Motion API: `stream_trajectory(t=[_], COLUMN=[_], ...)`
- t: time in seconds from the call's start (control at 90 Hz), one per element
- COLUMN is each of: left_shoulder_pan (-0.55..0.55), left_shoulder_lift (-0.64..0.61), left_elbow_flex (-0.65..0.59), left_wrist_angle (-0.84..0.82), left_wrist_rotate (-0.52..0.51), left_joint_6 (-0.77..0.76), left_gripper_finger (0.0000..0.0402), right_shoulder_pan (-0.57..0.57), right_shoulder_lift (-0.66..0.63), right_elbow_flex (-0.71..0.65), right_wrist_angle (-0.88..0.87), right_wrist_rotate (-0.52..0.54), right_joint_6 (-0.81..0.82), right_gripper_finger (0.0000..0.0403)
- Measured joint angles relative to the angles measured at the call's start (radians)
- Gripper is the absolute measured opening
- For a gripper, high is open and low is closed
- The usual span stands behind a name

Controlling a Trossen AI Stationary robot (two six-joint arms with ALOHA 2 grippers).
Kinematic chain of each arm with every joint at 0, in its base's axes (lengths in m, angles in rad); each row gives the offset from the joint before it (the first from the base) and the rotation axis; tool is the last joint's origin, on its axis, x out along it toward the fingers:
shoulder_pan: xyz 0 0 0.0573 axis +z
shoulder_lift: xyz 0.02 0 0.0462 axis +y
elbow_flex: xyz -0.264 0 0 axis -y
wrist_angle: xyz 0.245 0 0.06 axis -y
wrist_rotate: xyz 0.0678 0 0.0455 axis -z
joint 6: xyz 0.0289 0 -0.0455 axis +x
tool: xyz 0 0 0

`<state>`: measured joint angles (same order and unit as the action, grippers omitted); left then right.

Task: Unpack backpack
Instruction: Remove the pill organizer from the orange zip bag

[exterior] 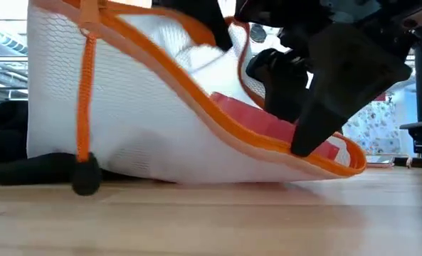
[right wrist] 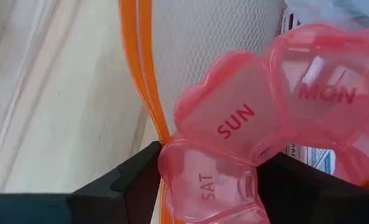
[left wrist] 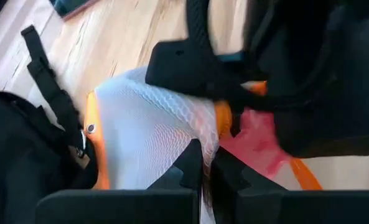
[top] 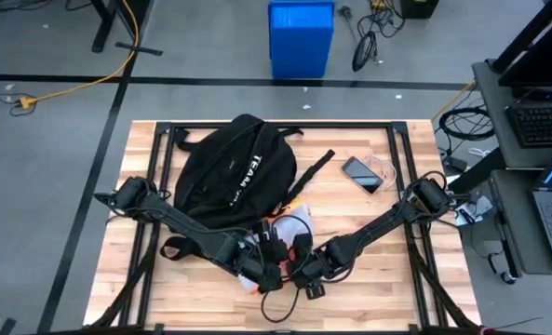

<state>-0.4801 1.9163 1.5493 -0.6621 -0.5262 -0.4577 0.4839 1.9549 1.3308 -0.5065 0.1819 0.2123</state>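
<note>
The black backpack (top: 234, 172) lies on the table's far left part, lettering up. Near the front edge sits a white mesh pouch (exterior: 146, 121) with orange trim; its bottom rests on the wood and its mouth stands open. Inside the mouth is a pink pill organizer (right wrist: 234, 124) with heart-shaped day boxes. My left gripper (left wrist: 208, 171) is shut on the pouch's mesh. My right gripper (right wrist: 212, 186) reaches into the pouch's mouth and is shut on the organizer. My left gripper pinches the pouch's white mesh wall (left wrist: 190, 140) between its two fingers, close to the orange-trimmed mouth. The mesh stands raised there, while the pouch's bottom stays on the table. One layer or several, I cannot tell. My right gripper pinches the organizer's "SAT" box (right wrist: 209, 180) at its end between the two fingers, one on each side. The fingers slant down into the pouch's mouth past the orange rim (exterior: 296, 146). The rest of the organizer lies within the pouch.
A phone (top: 361, 174) lies on the far right part of the table, with a black strap (top: 315, 172) between it and the backpack. A black cord (top: 285, 302) loops near the front edge. Bare wood shows to the near left and near right.
</note>
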Motion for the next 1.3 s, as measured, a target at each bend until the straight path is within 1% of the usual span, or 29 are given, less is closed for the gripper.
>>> stream_trajectory(t=[0.133, 0.211, 0.367, 0.522, 0.644, 0.767, 0.9, 1.3], left_shoulder_pan=[0.007, 0.008, 0.008, 0.008, 0.010, 0.008, 0.008, 0.008], left_shoulder_lift=[0.000, 0.000, 0.000, 0.000, 0.000, 0.000, 0.000, 0.001], left_elbow_flex=[-0.021, -0.021, -0.021, -0.022, -0.022, -0.022, -0.022, -0.023], left_wrist_angle=[-0.009, -0.008, -0.003, 0.006, 0.010, 0.010, 0.010, 0.010], left_wrist_rotate=[0.003, 0.009, 0.010, 0.011, 0.014, 0.021, 0.022, 0.021], left_joint_6=[-0.005, -0.005, -0.006, -0.006, -0.007, -0.005, -0.002, 0.000], left_gripper_finger=[0.0000, 0.0000, 0.0000, 0.0000, 0.0000, 0.0000, 0.0000, 0.0000], right_shoulder_pan=[0.000, 0.002, 0.001, -0.014, -0.024, -0.010, 0.010, -0.012], right_shoulder_lift=[0.000, 0.000, 0.000, -0.001, -0.001, -0.001, -0.001, 0.049], right_elbow_flex=[0.000, 0.000, 0.001, 0.002, 0.002, 0.002, 0.002, 0.003], right_wrist_angle=[0.007, 0.007, 0.008, 0.037, 0.023, 0.002, 0.024, 0.024], right_wrist_rotate=[0.002, 0.001, -0.024, -0.026, -0.025, -0.048, -0.055, -0.053], right_joint_6=[-0.006, 0.045, 0.067, 0.090, 0.084, 0.055, 0.018, 0.007], right_gripper_finger=[0.0215, 0.0218, 0.0237, 0.0257, 0.0266, 0.0268, 0.0268, 0.0267])
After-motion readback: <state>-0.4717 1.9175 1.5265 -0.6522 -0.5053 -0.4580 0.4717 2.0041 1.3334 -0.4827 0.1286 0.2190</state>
